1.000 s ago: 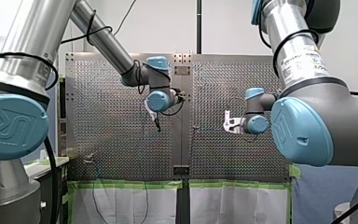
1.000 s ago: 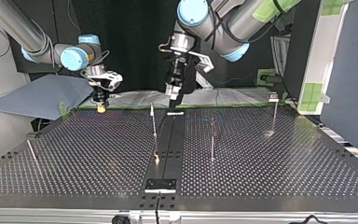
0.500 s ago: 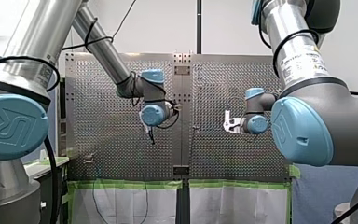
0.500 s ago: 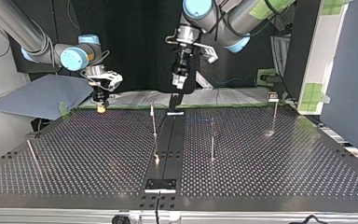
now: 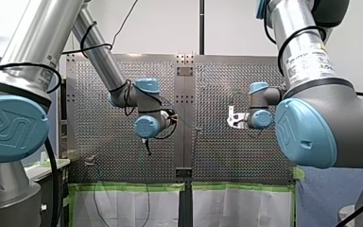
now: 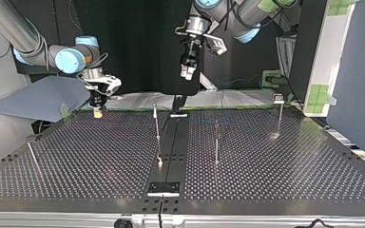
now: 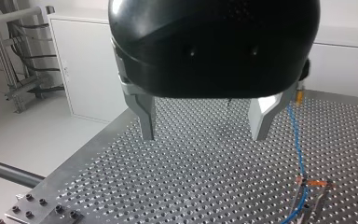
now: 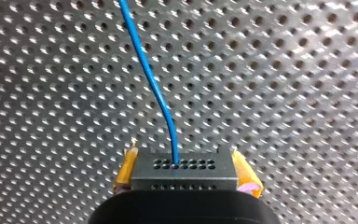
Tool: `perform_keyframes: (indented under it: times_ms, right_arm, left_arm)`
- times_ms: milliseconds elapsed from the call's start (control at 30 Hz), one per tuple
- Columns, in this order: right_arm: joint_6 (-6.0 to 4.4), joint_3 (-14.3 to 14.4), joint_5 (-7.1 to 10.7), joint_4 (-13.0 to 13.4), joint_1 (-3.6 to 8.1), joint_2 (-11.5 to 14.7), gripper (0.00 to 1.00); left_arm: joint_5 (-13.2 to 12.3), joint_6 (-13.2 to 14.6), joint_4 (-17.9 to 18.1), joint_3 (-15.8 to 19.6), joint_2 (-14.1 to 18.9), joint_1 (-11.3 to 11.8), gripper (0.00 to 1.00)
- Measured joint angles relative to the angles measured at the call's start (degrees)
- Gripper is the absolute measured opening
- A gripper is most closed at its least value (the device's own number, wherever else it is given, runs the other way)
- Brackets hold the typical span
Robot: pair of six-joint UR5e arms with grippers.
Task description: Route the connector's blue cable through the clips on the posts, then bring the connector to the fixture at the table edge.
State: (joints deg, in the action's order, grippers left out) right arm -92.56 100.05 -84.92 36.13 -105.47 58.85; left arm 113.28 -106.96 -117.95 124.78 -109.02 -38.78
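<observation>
The big table [image 6: 266, 180] is full of little holes. My left gripper [image 7: 204, 136] hangs high above it, its metal fingers wide apart with nothing between. My right gripper [image 8: 186, 171], over the table's far edge at the top view's left, squeezes the black connector [image 8: 183, 164] between yellow pads. The thin blue cable [image 8: 149, 79] comes out of the connector.
</observation>
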Motion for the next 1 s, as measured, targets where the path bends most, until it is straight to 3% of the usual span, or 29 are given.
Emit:
perform_keyframes:
  times_ms: [267, 433, 633, 1000]
  right_arm:
    - [-2.19, 0.02, -2.33, 0.21, 0.36, 3.56, 0.0]
    - [-2.43, -0.02, -3.5, 0.34, 1.1, 5.69, 0.0]
    - [-0.64, -0.83, -5.96, -1.04, 2.57, 8.38, 0.0]
    - [4.31, -1.88, -10.96, -5.93, 6.67, 13.39, 0.0]
  left_arm:
    - [-0.11, 0.05, 2.62, 3.43, 0.01, 0.09, 0.98]
    - [-0.12, 0.56, 2.83, 5.8, -0.01, 0.3, 0.98]
    - [-0.05, 1.81, 3.24, 8.57, 0.01, 0.34, 0.98]
    - [-0.2, 2.34, 2.36, 13.83, 0.01, 0.37, 0.98]
